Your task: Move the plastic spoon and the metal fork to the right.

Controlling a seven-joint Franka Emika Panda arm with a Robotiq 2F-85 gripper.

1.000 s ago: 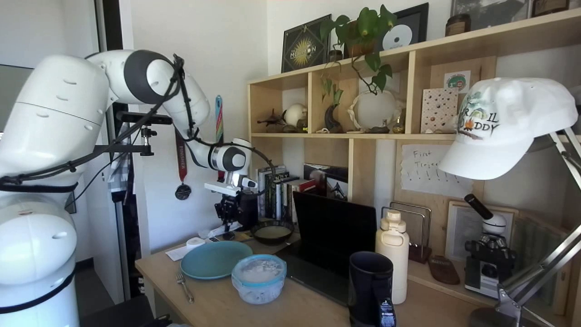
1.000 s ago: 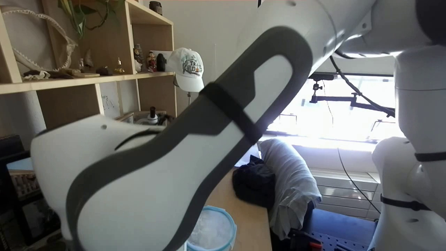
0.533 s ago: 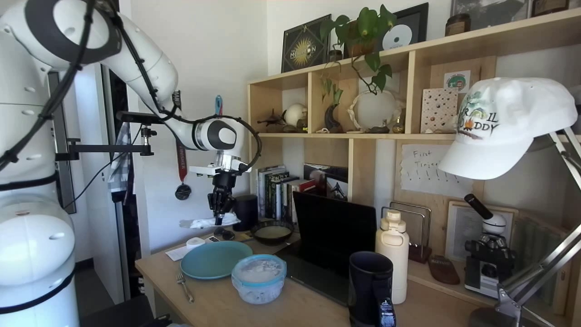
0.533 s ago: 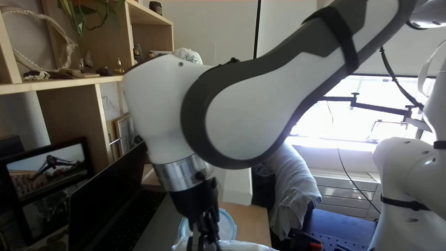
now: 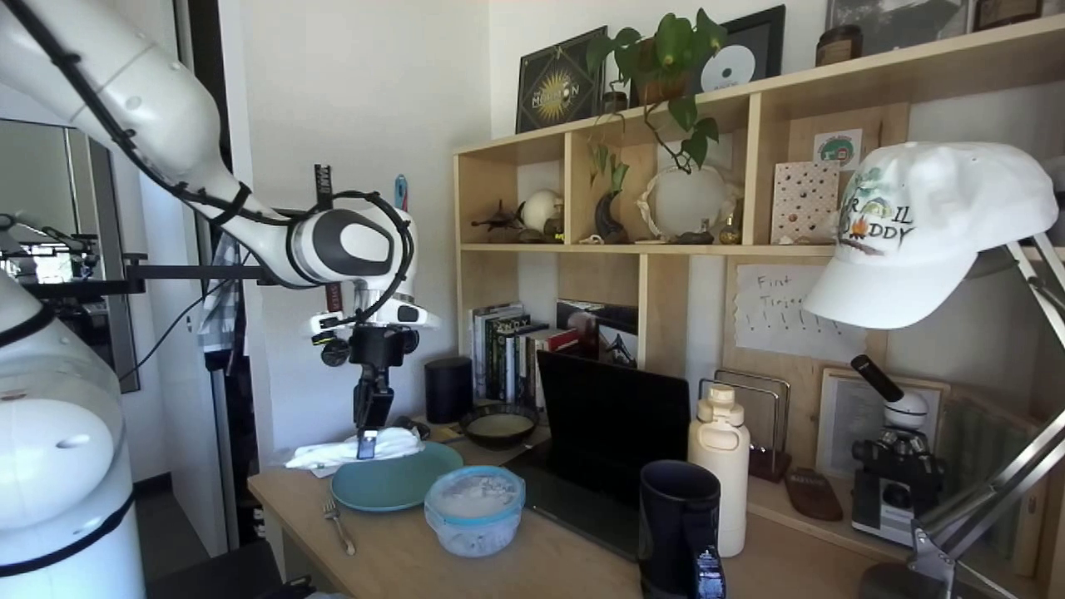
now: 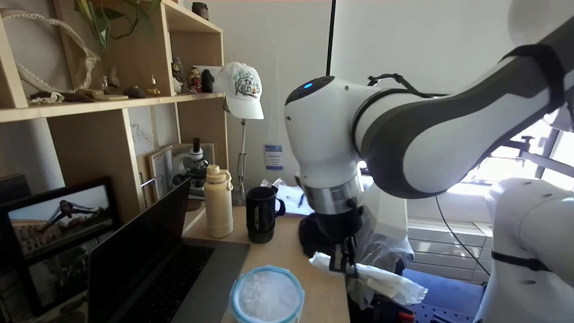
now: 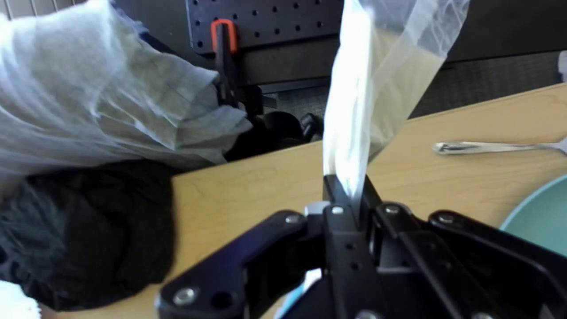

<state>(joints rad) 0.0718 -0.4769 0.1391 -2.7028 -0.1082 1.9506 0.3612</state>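
Gripping wht pkg [image 7: 363, 93], pincer [image 7: 350, 195] hangs apart fr. fork [image 7: 496, 148].

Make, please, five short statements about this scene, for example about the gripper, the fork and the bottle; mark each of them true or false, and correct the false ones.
1. The gripper holds a white packet. True.
2. The fork lies on the plate. False: the fork lies on the desk, beside the plate.
3. The laptop is open. True.
4. The bottle lies on its side. False: the bottle stands upright.
5. The round container stands beside the plate. True.
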